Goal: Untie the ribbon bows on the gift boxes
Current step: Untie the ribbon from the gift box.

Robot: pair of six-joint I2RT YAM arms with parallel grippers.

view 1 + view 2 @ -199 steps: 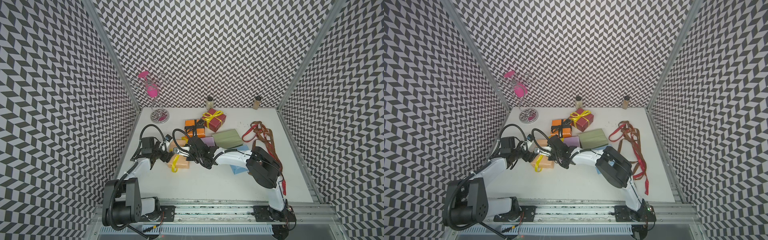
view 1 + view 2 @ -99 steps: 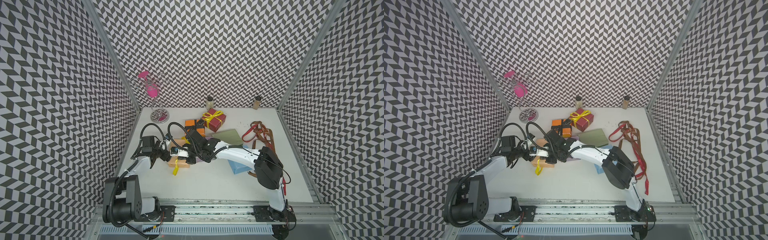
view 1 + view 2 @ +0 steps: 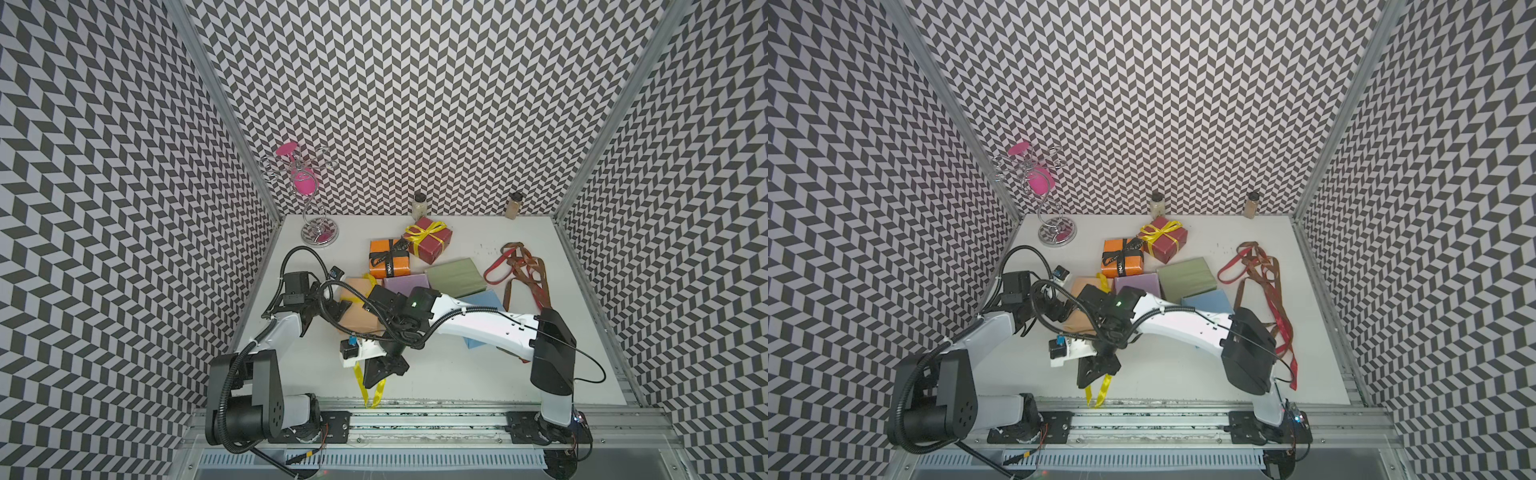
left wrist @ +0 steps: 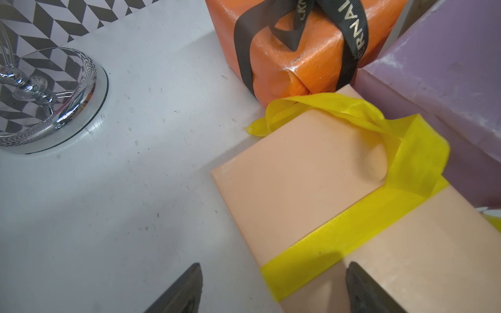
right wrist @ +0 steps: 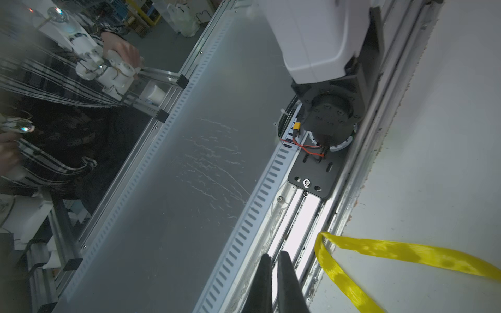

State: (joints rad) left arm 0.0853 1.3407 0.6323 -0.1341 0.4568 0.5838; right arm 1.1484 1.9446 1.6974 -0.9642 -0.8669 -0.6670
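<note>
**Arm pose.** The left arm rises from its base at the front left of the surface (image 3: 457, 374) and is bent forward and down toward the peach box (image 3: 360, 322). The left gripper (image 4: 273, 271) is held low with its fingers spread wide. One finger is over the bare surface and the other over the top of the peach box. Nothing is gripped between them.

The right arm is extended from its base at the front right across the surface toward the left, with the wrist folded back toward the front edge. The right gripper (image 5: 274, 264) is pointed at the front rail with its fingers pressed together. In the right wrist view no material is seen between the fingertips. Whether the yellow ribbon (image 5: 406, 254) is caught farther back cannot be told.

**Task items.** The yellow ribbon is wrapped as a flat band across the peach box. Part of its run is hidden beneath the right wrist, and a loop of it lies at the front edge of the surface, just beside the right gripper.

**Surroundings and obstructions.**
- Part of the light blue box (image 3: 484, 300) and part of the peach box are covered by the right forearm in both top views.
- The lilac box (image 3: 405, 284) is located just beside the peach box, and the sage green box (image 3: 455, 276) just beside the lilac box.
- The orange box (image 3: 400, 262), tied with the black lettered ribbon (image 4: 355, 35), is located just behind the peach box.
- The dark red box (image 3: 434, 249), with its tied yellow bow (image 3: 424, 229), is located beyond the orange box.
- Loose red and brown ribbons (image 3: 524, 266) are piled at the right of the surface.
- Two jars (image 3: 419, 204) (image 3: 513, 205) are set at the back wall.
- A chrome wire stand (image 3: 319, 235) is set in the back left corner.

**Containers.** All boxes are wrapped shut, so their contents cannot be seen.
</note>
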